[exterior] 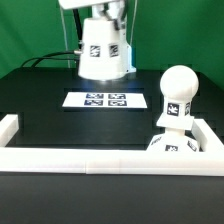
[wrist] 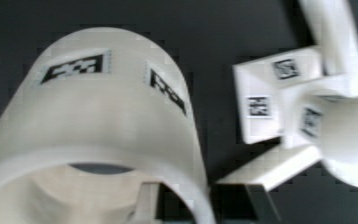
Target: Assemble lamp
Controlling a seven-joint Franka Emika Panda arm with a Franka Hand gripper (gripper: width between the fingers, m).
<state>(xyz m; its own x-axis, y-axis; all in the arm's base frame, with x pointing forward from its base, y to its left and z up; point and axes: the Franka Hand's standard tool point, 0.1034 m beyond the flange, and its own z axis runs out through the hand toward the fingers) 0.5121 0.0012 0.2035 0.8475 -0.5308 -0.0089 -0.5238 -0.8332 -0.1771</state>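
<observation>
A two-finger gripper [exterior: 103, 14] is clamped on a white plastic cone-shaped shade [exterior: 101, 52], lifted above the table, likely for lowering over the white ball-topped bulb [exterior: 177, 93].

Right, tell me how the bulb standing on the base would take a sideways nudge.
The bulb looks top-heavy, a big ball on a narrow stem, so it would probably tip. The base beneath looks wide, giving some support. Its smooth white plastic seems rigid and possibly slippery.
</observation>
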